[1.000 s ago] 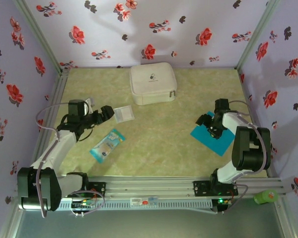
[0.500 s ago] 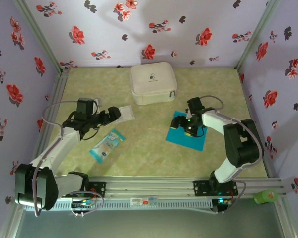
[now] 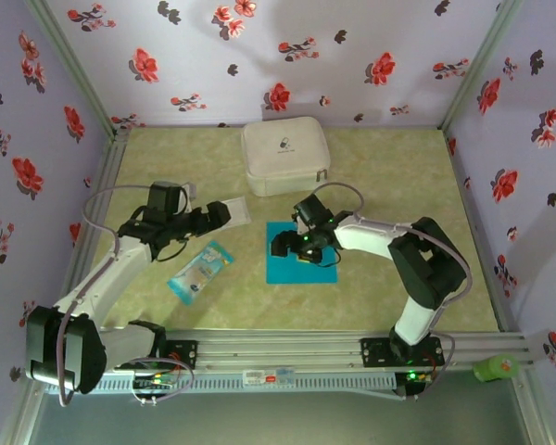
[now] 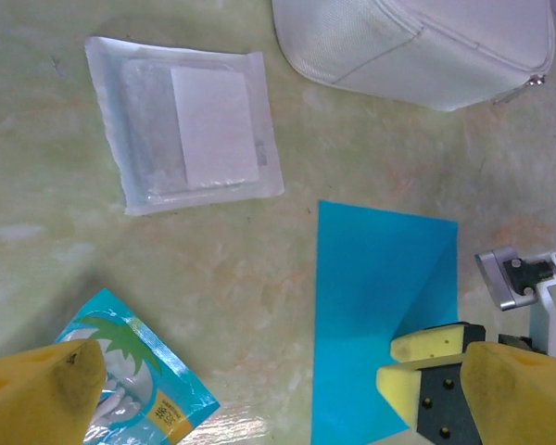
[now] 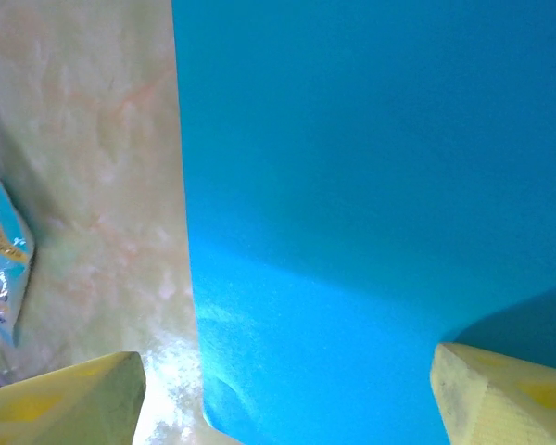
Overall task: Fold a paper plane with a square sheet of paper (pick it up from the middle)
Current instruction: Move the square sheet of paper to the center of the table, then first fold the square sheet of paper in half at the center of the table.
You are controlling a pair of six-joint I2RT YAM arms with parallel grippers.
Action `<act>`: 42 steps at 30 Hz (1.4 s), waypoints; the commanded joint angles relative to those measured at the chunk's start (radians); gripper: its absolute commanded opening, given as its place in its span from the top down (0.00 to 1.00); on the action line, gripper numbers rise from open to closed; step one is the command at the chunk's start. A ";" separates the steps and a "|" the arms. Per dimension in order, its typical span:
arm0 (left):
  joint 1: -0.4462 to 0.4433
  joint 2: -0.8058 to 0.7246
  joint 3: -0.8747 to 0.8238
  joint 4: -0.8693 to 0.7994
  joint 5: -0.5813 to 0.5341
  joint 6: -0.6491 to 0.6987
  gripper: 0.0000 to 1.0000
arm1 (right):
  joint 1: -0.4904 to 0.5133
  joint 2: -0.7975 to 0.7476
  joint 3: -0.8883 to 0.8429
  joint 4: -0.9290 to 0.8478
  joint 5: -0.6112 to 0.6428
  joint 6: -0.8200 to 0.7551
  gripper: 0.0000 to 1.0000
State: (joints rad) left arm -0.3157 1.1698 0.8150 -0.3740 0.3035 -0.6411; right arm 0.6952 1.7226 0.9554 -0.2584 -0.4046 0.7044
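Down on the paper, open, empty, the right gripper (image 5: 283, 394) is sliding the square sheet of paper (image 3: 306, 271) across the table just before the white case (image 3: 285, 156); an off-centre pinch would be risking crumpling. The left gripper (image 4: 278, 394) is gaping empty.

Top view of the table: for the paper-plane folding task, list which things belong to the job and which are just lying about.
Belong to the job:
- square sheet of paper, bright blue, lying flat
- right gripper, open on the sheet
- left gripper, open

Just lying about:
- white zipped case
- pale blue-and-white packet
- small translucent square
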 commanded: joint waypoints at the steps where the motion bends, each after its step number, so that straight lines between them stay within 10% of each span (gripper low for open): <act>1: -0.026 0.011 0.045 -0.030 -0.006 0.033 0.02 | -0.005 -0.093 -0.008 -0.019 0.055 0.049 0.17; 10: -0.111 0.002 0.020 -0.022 0.011 0.014 0.10 | -0.128 -0.111 -0.112 0.066 0.076 0.102 0.20; 28: -0.104 -0.139 -0.034 -0.030 -0.199 -0.012 0.00 | -0.046 -0.104 -0.238 0.129 0.144 0.279 0.20; 35: -0.065 -0.187 -0.106 0.067 -0.032 -0.058 0.00 | -0.028 -0.150 -0.292 0.338 0.055 0.410 0.20; 42: -0.155 0.006 -0.019 0.030 0.010 -0.143 0.24 | -0.062 -0.345 -0.257 0.109 0.268 0.366 0.12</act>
State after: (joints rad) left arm -0.4313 1.1072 0.7403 -0.3279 0.2771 -0.7444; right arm 0.6506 1.4570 0.6796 -0.0082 -0.2649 1.0771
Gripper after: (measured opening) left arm 0.779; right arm 0.871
